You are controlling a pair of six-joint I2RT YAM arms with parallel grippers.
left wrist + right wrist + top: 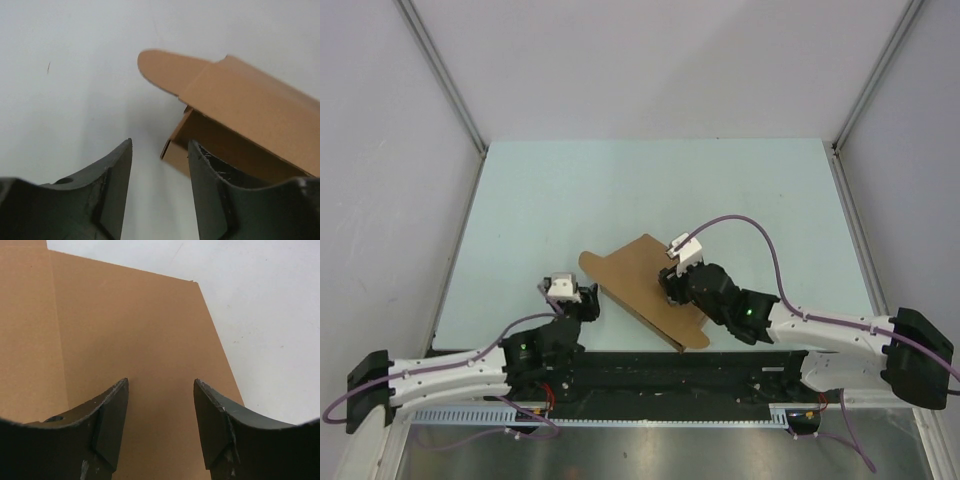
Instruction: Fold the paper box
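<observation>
top view: the box point(638, 285) lies askew on the surface point(570, 190), partly folded, with a broad panel on top and a rounded flap at each end. the left tool point(586, 303) sits just beside the box's left end. the right tool point(670, 288) is over the box's top panel.

left wrist: the left tool point(160, 146) stands part open and holds nothing. the box point(250, 105) is just ahead to its right, top panel raised over a side wall, rounded flap sticking out loose.

right wrist: the right tool point(160, 384) has its jaws apart above the flat panel of the box point(125, 325), gripping nothing. i cannot tell whether the tips press on it.

the step in hand looks like closing the lid. next, the left tool likely must catch the loose flap and tuck it in while the right holds the panel down.
</observation>
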